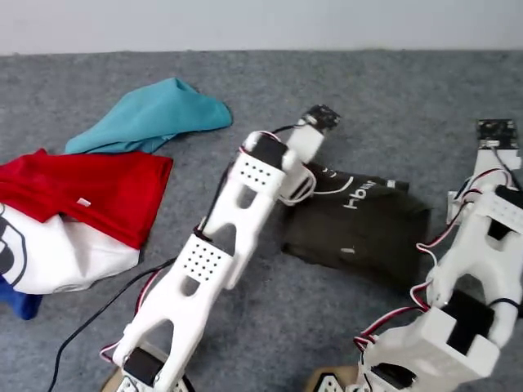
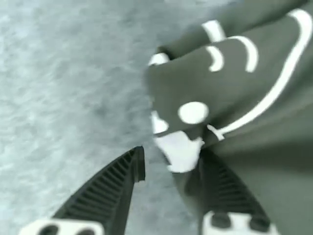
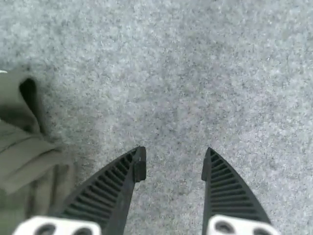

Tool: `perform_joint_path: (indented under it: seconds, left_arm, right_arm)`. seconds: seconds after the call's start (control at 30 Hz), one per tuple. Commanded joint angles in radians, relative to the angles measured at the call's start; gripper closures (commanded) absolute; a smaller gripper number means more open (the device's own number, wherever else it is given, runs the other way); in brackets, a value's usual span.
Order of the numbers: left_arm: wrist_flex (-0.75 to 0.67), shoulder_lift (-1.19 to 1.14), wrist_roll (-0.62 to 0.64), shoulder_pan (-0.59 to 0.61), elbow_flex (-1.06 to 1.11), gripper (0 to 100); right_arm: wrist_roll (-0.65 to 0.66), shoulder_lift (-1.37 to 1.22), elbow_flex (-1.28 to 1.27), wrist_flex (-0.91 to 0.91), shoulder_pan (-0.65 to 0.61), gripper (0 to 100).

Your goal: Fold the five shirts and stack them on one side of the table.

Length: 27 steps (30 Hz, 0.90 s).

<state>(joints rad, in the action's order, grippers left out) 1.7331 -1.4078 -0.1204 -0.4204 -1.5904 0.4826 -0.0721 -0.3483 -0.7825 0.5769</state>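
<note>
Well off to the left of my left jaws sits the unfolded heap. It has a crumpled teal knit shirt (image 1: pixel 155 114) and a red knit shirt (image 1: pixel 90 188) overlapping a white shirt with dark print (image 1: pixel 57 253). A blue fabric corner (image 1: pixel 20 304) pokes out from under the white one.

Left arm (image 1: pixel 237 212): left jaws are released, spread at the far-left edge of the dark olive shirt with white line print (image 1: pixel 359 224). One jaw sits over bare grey felt bench (image 1: pixel 392 98), the other against the cloth. A white tag (image 2: pixel 182 152) at the shirt's edge lies in the gap between them.

The dark shirt lies between both sets of jaws as a rough, lumpy rectangle, so I'd call the fold partly done.

Right arm (image 1: pixel 482 269): right jaws are released and holding nothing over bare bench, with the dark shirt's right edge just beside them.

Handling, my guess: light, limp and not fragile. It will sag and drag on the felt, and layers may slip apart. I should pinch the edge or a corner through all layers, not the middle, and avoid grabbing just the tag.
</note>
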Motion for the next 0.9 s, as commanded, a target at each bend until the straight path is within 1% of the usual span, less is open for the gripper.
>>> perform_joint_path:
  seconds: [0.0, 0.13, 0.2, 0.33, 0.5, 0.73, 0.87]
  left_arm:
    - [0.021, 0.003, 0.0, 0.055, -0.004, 84]
    - [0.023, 0.028, 0.002, 0.026, -0.018, 84]
    - [0.023, 0.075, 0.002, -0.003, -0.041, 84]
    - [0.023, 0.216, 0.002, -0.064, -0.079, 84]
    - [0.023, 0.359, 0.002, -0.101, -0.076, 84]
    - [0.023, 0.387, 0.002, -0.103, -0.071, 84]
    - [0.023, 0.388, 0.002, -0.106, 0.015, 84]
  right_arm:
    - [0.008, 0.025, 0.023, -0.004, 0.008, 80.0]
    - [0.008, 0.027, 0.031, -0.061, 0.002, 79.8]
    - [0.008, 0.027, 0.032, -0.09, -0.027, 79.8]
    - [0.002, 0.021, 0.026, -0.168, -0.127, 79.9]
    - [0.0, 0.025, 0.026, -0.243, -0.229, 79.9]
    - [-0.014, 0.047, 0.057, -0.303, -0.245, 79.9]
    - [-0.035, 0.137, 0.092, -0.41, -0.269, 80.0]
